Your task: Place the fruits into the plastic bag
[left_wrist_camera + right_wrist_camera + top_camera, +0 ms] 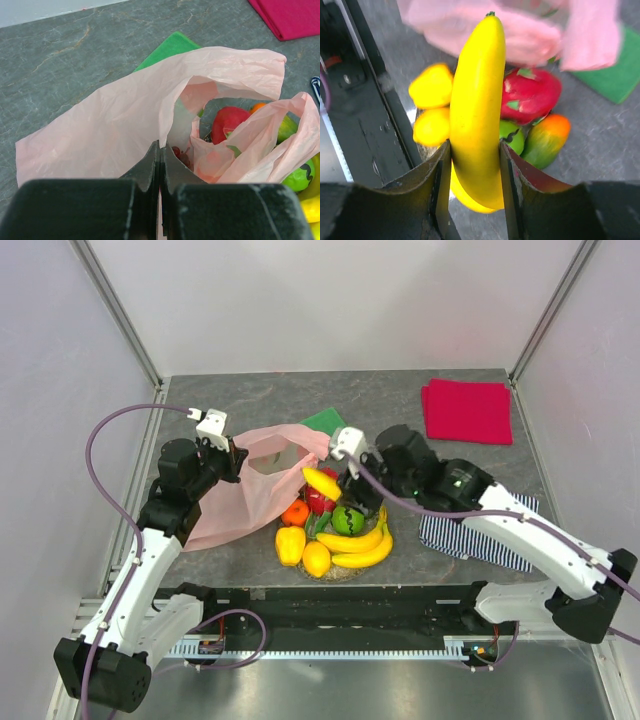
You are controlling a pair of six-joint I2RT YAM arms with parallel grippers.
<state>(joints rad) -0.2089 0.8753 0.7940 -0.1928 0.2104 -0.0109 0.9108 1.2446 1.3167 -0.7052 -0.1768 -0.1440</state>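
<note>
Yellow and smooth, a single banana (477,100) is pinched between the fingers of the right gripper (476,150). It is gripped low on its length, so most of it sticks out past the fingertips towards the plastic bag (235,495). The left gripper (160,165) has its fingers pressed together on a fold of the bag's pink film and holds the mouth up and open beside the pile. The other fruits (340,530) lie heaped just right of the bag, near the table's front edge.

The grip worries me. The banana looks slick and curved, and held that low it could swivel or slide out on the way across. The bag is the other risk. It hangs from one pinch only and its near lip sags in loose folds. The banana's tip could catch that lip and push the mouth closed, or drag the film out of the left fingers. Either way the fruit would land on the table or back on the heap.

I can read no brand, label or lettering anywhere. The green fruit (349,519) has black marks, but they don't form words.
</note>
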